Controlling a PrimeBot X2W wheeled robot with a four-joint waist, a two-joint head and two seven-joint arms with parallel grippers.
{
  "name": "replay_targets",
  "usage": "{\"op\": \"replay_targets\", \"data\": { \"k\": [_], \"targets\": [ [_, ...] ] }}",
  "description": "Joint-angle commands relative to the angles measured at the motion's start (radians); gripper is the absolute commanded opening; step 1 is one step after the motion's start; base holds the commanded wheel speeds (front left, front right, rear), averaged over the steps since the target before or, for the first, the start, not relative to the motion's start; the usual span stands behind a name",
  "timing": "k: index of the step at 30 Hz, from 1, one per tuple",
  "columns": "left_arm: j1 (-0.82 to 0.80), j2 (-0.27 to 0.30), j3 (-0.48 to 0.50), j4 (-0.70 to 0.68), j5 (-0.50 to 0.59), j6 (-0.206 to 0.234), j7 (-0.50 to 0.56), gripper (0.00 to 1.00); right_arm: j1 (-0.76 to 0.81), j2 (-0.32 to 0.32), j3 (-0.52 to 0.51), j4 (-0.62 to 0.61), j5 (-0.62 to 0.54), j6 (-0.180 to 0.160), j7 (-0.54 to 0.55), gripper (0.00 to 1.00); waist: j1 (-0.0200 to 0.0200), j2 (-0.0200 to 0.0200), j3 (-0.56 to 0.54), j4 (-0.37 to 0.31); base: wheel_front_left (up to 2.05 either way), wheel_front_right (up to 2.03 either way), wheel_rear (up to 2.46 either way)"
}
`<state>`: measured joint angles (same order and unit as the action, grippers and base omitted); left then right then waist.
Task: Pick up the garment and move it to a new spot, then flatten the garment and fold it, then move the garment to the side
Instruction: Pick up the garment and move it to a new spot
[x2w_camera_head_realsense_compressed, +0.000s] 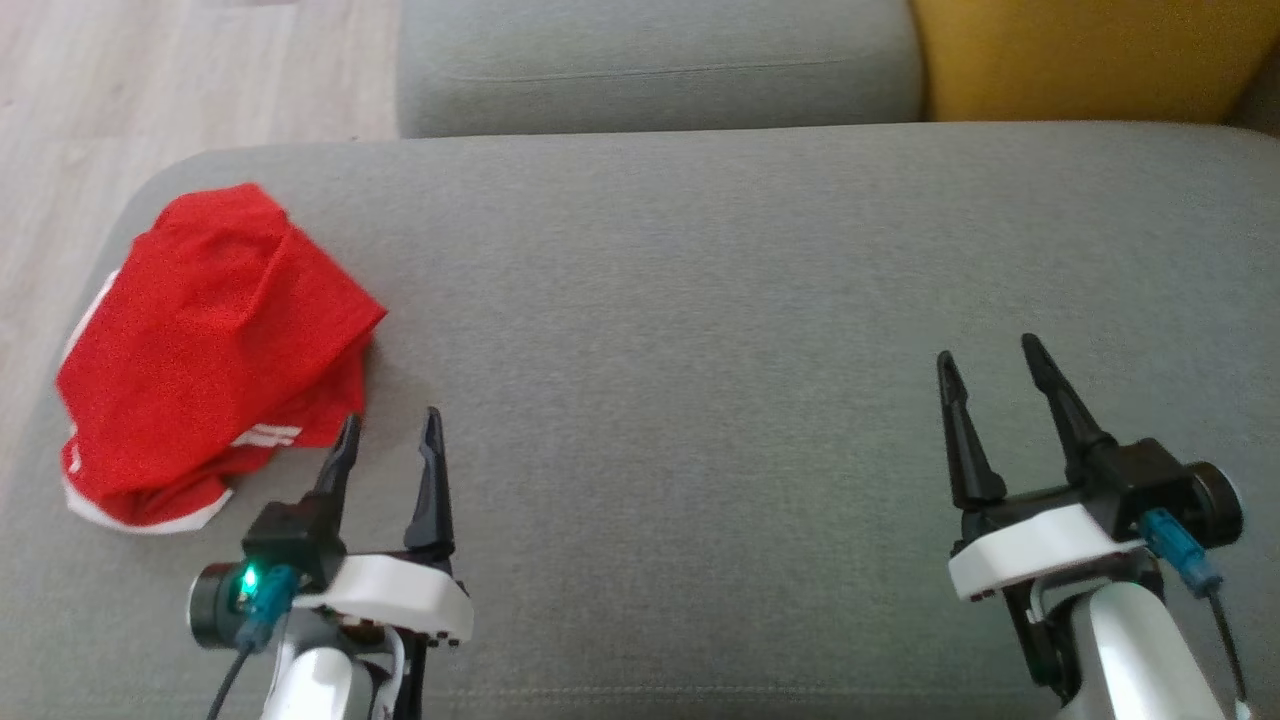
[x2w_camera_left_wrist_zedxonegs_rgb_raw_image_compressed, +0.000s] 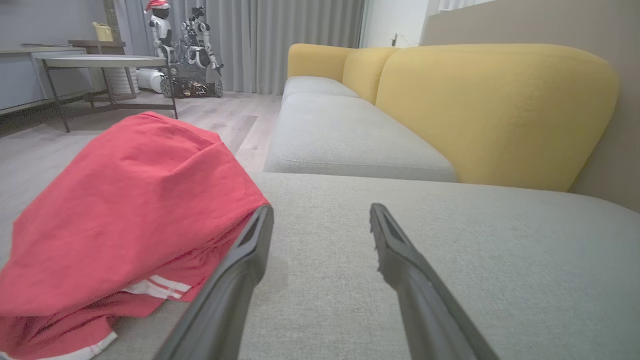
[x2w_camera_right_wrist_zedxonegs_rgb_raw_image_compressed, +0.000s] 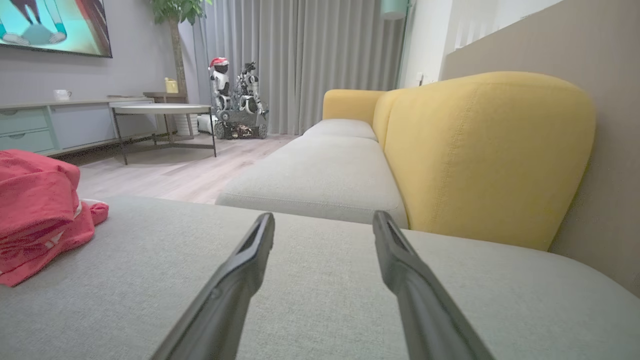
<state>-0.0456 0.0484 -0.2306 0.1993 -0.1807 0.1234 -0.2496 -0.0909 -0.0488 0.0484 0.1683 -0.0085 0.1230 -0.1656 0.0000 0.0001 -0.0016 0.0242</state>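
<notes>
The garment is red with white trim and stripes, folded into a rumpled pile near the left edge of the grey sofa seat. My left gripper stands open just right of the garment's near corner, its left fingertip close to the cloth, nothing between the fingers. In the left wrist view the garment bulks to the left of the open left gripper. My right gripper is open over bare seat at the right, far from the garment. The right wrist view has the garment at far left, the right gripper open.
A second grey seat cushion lies beyond, with a yellow backrest at the upper right. Wooden floor borders the sofa's left edge. Across the room stand a round table, a low cabinet and another robot.
</notes>
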Motion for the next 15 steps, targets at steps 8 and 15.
{"op": "replay_targets", "data": {
  "k": [8,15],
  "targets": [
    [-0.035,0.002,0.058,-0.047,-0.006,0.005,-0.012,1.00,-0.026,-0.001,0.058,-0.025,-0.004,0.008,0.004,1.00,0.0000,-0.0001,-0.002,0.105,0.00,0.00,0.00],
    [-0.020,0.002,0.072,-0.060,0.004,0.005,-0.012,1.00,-0.018,-0.001,0.094,-0.024,0.004,0.008,-0.004,1.00,0.0000,-0.0001,-0.003,0.232,0.00,0.00,0.00]
  ]
}}
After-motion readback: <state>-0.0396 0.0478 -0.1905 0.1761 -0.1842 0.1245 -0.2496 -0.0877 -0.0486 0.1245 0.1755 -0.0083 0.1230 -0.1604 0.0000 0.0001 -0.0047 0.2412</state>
